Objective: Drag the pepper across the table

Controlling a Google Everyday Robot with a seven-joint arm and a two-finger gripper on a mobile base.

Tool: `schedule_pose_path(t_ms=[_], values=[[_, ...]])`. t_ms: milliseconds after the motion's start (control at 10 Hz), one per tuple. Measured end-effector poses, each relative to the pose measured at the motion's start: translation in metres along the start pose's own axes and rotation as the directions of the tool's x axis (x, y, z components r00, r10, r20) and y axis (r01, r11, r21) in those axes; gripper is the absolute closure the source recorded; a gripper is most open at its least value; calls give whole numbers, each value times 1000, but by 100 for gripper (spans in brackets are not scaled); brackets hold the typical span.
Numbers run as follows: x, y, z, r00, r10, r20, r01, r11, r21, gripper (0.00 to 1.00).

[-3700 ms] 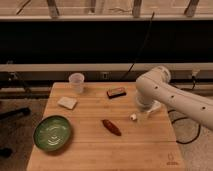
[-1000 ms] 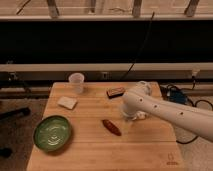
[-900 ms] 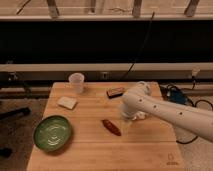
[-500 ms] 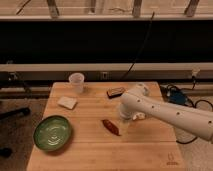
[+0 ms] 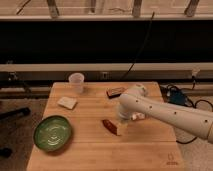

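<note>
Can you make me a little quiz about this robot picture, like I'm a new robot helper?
1. Pick one: what is the gripper closest to? A) the green bowl B) the pepper C) the dark block
2. True or false: the pepper lies inside the green bowl.
3. Fill in: the cup stands on the table near its far ____ corner, as the picture shows it.

Key:
1. B. The gripper is low over the table, right at the pepper's end.
2. False. The pepper lies on the bare wood.
3. left
</note>
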Motion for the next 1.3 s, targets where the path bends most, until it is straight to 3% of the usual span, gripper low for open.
schedule_pose_path(t_ms=[1300], values=[[-8,-4,18,999,51,11,-51,999,-1,20]])
